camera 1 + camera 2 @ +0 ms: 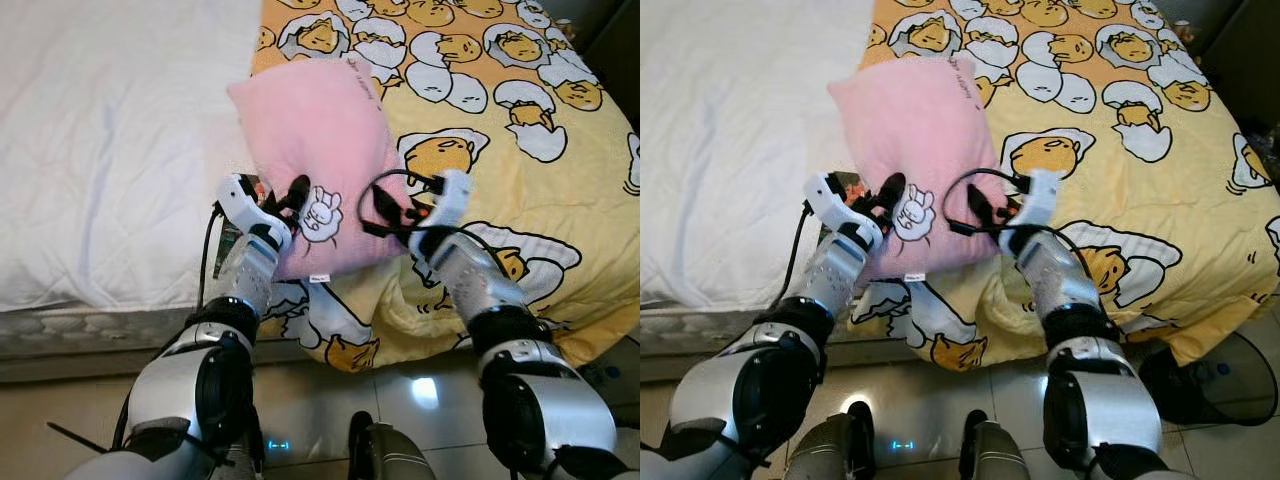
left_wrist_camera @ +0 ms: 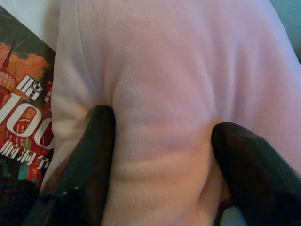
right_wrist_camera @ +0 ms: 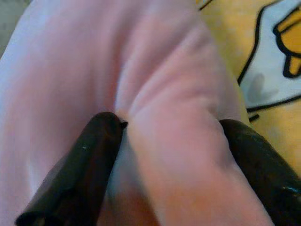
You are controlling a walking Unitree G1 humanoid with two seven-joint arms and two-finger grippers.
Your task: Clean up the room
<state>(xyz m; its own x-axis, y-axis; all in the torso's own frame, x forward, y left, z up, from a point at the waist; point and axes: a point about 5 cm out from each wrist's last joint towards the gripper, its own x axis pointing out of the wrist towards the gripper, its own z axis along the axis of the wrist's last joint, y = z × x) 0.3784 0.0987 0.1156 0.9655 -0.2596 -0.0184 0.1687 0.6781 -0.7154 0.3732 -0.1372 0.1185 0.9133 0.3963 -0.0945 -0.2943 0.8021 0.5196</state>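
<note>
A pink pillow (image 1: 315, 140) with a small white cartoon patch lies on the bed, across the line where the white sheet meets the yellow quilt. My left gripper (image 1: 295, 192) is shut on the pillow's near left edge. In the left wrist view its black fingers (image 2: 94, 155) pinch a fold of pink fabric (image 2: 160, 94). My right gripper (image 1: 385, 205) is shut on the near right edge, with a ridge of the pillow (image 3: 178, 141) squeezed between its fingers (image 3: 84, 160). A dark book with a red cover (image 2: 23, 117) lies partly under the pillow by the left gripper.
The white quilted mattress cover (image 1: 110, 140) takes the bed's left half. A yellow quilt with egg cartoons (image 1: 500, 110) covers the right half and hangs over the near edge. A dark round bin (image 1: 1230, 380) stands on the tiled floor (image 1: 300, 390) at right.
</note>
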